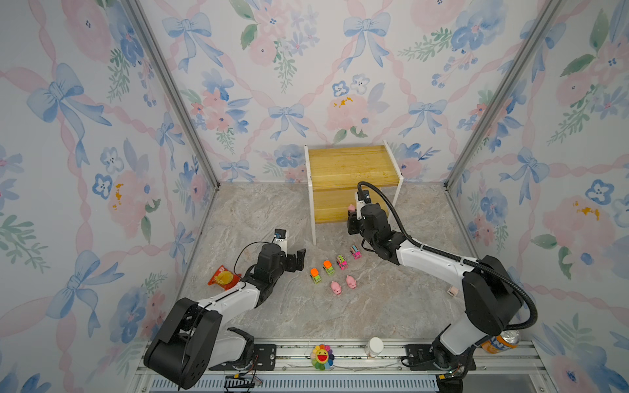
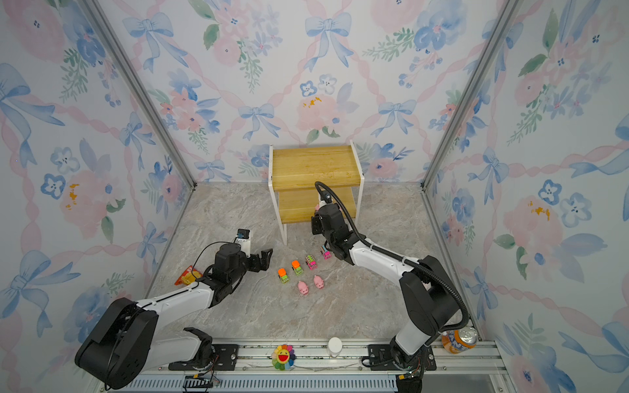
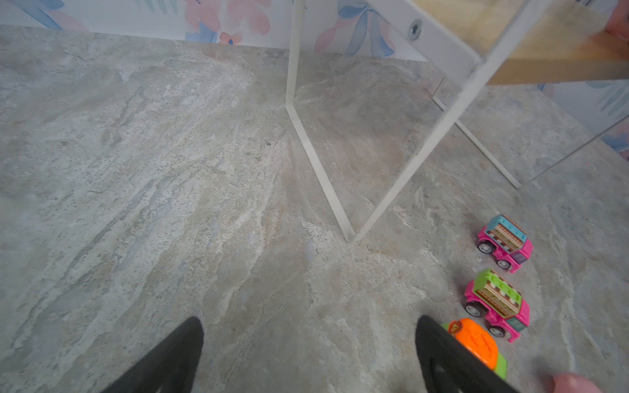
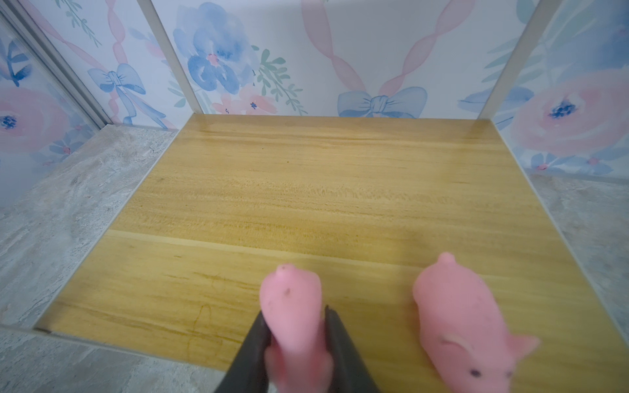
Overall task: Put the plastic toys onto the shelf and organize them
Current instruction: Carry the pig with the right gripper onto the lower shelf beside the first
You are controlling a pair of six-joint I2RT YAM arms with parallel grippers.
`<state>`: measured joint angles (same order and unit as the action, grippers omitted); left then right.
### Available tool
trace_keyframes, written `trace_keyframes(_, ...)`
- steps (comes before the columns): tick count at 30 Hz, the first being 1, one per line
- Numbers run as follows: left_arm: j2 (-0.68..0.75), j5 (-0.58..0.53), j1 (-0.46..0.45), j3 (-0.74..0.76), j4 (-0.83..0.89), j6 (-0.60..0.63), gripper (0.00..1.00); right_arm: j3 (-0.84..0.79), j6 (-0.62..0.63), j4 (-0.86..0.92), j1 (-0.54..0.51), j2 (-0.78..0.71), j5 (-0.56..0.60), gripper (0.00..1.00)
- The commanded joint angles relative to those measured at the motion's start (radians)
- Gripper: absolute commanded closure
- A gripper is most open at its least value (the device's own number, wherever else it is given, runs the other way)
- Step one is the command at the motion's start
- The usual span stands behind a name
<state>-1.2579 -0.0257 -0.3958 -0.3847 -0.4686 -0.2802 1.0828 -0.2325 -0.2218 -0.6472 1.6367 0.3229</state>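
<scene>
My right gripper [image 4: 295, 312] is shut on a pink pig [image 4: 292, 296], held just over the front of the shelf's [image 1: 343, 163] lower board [image 4: 306, 190]. A second pig [image 4: 459, 323] lies on that board beside it. In both top views the held pig [image 2: 317, 206] shows at the shelf front. On the floor stand two green cars [image 1: 315, 275] [image 1: 328, 267], two pink cars [image 1: 341, 262] [image 1: 356, 252] and two pigs [image 1: 336, 288] [image 1: 351, 281]. My left gripper [image 3: 308, 343] hangs open over bare floor, left of the nearest green car [image 3: 476, 343].
An orange-red snack packet [image 1: 223, 277] lies behind the left arm. On the front rail sit a rainbow flower [image 1: 321, 356], a white bottle [image 1: 374, 347] and an orange can [image 1: 500, 342]. The shelf's white legs [image 3: 320, 163] stand just ahead of the left gripper.
</scene>
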Motion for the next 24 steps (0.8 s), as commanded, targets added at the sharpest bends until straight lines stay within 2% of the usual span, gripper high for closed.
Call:
trace_keyframes(1,-0.004,0.012,0.010,-0.014,0.002,0.013,0.02,0.024,-0.021,-0.006,0.020,0.003,0.005,0.72)
trace_keyframes(12,-0.009,0.003,0.012,-0.017,0.001,0.009,0.02,0.016,-0.033,0.008,0.037,-0.003,-0.010,0.72)
trace_keyframes(24,-0.018,0.006,0.014,-0.021,0.002,0.012,0.02,0.040,-0.025,0.006,0.010,0.044,0.004,0.71)
